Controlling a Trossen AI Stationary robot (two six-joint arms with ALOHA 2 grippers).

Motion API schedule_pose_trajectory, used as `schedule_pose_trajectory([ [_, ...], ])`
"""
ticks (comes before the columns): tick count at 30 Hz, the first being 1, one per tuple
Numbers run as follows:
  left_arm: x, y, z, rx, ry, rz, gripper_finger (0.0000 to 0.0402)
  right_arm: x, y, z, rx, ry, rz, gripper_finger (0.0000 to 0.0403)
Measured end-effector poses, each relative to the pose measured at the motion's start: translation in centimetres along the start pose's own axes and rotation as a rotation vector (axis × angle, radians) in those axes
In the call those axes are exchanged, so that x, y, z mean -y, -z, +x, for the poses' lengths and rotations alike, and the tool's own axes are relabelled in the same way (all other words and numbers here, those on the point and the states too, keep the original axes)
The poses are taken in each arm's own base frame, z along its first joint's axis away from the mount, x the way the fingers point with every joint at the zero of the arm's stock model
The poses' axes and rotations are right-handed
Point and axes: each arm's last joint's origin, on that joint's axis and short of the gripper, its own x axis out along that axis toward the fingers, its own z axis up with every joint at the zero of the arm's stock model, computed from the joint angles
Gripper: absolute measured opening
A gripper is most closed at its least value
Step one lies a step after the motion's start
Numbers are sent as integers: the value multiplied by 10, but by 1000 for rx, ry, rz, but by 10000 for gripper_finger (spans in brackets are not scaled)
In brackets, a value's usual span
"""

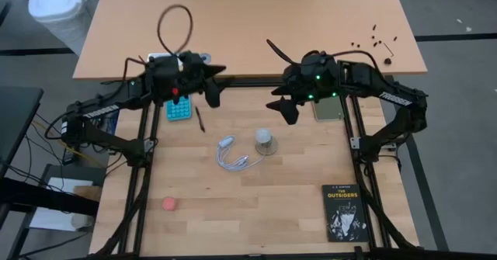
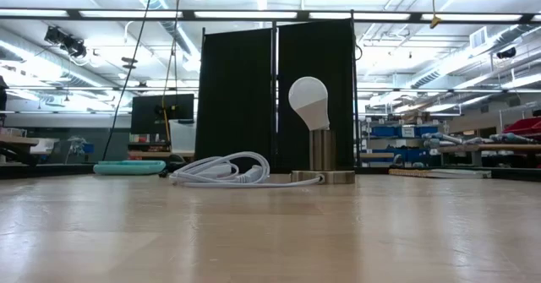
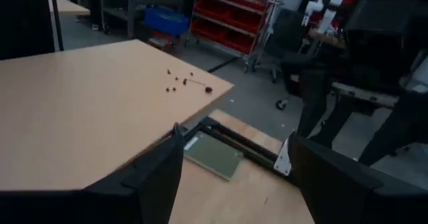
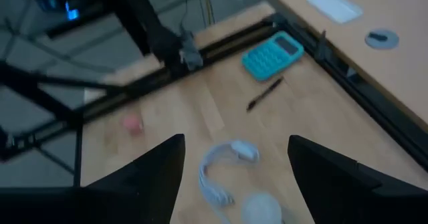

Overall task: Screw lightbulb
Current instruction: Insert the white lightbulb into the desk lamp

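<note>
The white frosted lightbulb (image 2: 308, 101) leans to the left with its base in the round metal socket (image 2: 322, 176) on the table's middle; it also shows in the high view (image 1: 264, 136) and, blurred, in the right wrist view (image 4: 259, 206). The socket's white cord (image 1: 233, 156) lies coiled to its left. My left gripper (image 1: 213, 85) is open, raised over the table's far left. My right gripper (image 1: 283, 106) is open, raised a little beyond and to the right of the bulb. Neither touches anything.
A teal calculator (image 1: 178, 109) and a dark pen (image 1: 199, 119) lie at the far left. A pink ball (image 1: 169, 204) sits near the front left. A black book (image 1: 344, 212) lies at the front right, a green pad (image 1: 328, 109) at the far right.
</note>
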Motion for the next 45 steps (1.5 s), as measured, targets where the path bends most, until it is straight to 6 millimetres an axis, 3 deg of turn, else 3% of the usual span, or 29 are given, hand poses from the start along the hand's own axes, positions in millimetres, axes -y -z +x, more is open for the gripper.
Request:
schedule_pose_trajectory([
  [2,1,-5,-3,-14,9,6,275,1,-5,-3,-35,-11,-26,281],
  [7,1,15,11,-169,31,40,275,3,-7,12,-154,-68,-91,294],
  [14,1,53,42,-330,73,-13,276,11,4,68,-329,-63,-210,305],
  [21,4,84,52,-407,110,16,274,15,13,106,-421,-79,-288,302],
  [28,2,119,51,-463,108,69,273,18,16,120,-381,-77,-331,302],
  [39,-17,183,55,-535,91,113,272,31,54,148,-516,-46,-323,298],
  [45,-26,209,53,-556,66,74,272,34,59,156,-489,-44,-306,293],
])
